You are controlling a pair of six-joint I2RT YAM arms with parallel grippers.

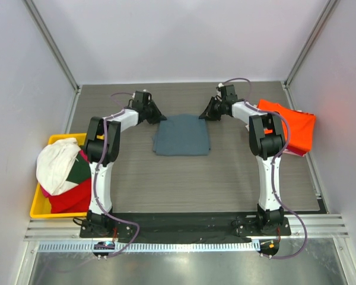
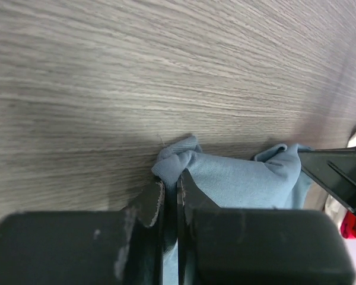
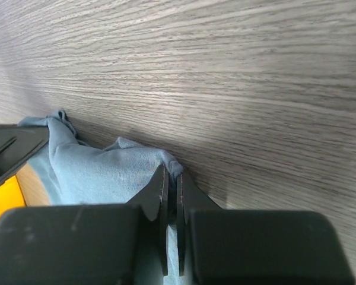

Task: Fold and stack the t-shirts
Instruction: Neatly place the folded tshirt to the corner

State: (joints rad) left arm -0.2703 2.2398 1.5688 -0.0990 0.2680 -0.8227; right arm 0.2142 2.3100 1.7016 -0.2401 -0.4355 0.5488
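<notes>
The counter (image 1: pixel 237 178) is a matt grey wood-grain surface with fine streaks, the slate blue-grey t-shirt (image 1: pixel 181 135) soft matt knit cloth, the orange t-shirt (image 1: pixel 293 127) similar dull cloth, the yellow bin (image 1: pixel 38 211) smooth plastic, and the left claw (image 2: pixel 171 187) and right claw (image 3: pixel 172 178) scuffed matt black plastic

A: How many t-shirts were there?
B: Five: one slate blue-grey tee (image 1: pixel 181 142), one orange tee (image 1: pixel 293 127), one white tee (image 1: pixel 56 163), one red tee (image 1: pixel 71 197), one dark green tee (image 1: pixel 80 170).
A: And bins?
B: One yellow bin (image 1: pixel 38 208). There were two arms too: left arm (image 1: pixel 99 184) and right arm (image 1: pixel 268 178).
</notes>
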